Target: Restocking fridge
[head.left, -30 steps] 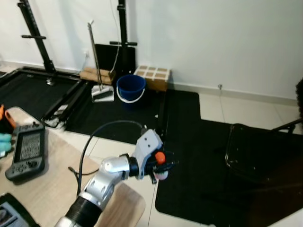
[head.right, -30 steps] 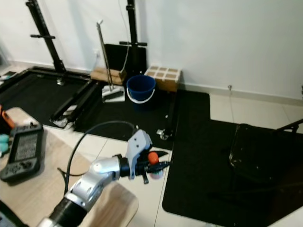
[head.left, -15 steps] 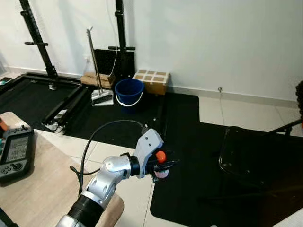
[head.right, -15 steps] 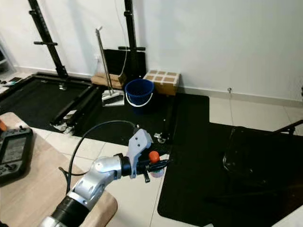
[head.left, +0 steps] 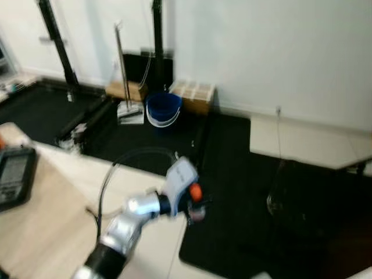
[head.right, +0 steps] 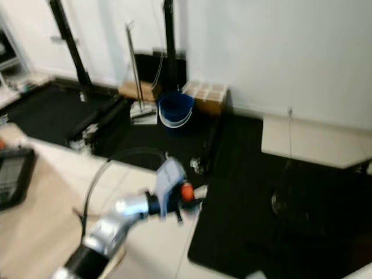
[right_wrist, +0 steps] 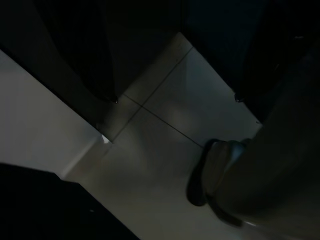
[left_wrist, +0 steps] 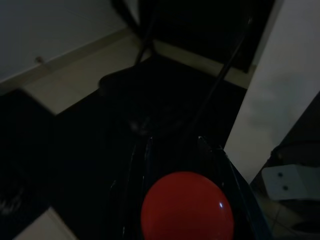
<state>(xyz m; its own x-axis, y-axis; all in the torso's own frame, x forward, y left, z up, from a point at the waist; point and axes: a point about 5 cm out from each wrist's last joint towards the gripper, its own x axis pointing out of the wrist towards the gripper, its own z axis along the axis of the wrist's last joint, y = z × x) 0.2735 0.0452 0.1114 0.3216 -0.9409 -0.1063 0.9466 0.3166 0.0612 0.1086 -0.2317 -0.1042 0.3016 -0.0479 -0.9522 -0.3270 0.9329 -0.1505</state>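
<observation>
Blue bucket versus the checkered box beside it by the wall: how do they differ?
The blue bucket is round, open-topped, solid blue with a pale handle; the checkered box is low, rectangular, brown with a pale grid top. The bucket stands nearer the robot; the box is against the wall. Both rest on the floor.

Black chair point(head.left: 308, 203) blocks right; bucket point(head.left: 162, 108) stands ahead.

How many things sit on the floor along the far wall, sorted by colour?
Blue: 1, the bucket
Brown: 2, the gridded box and the flat cardboard box
White: 1, the dustpan
Total: 4
</observation>
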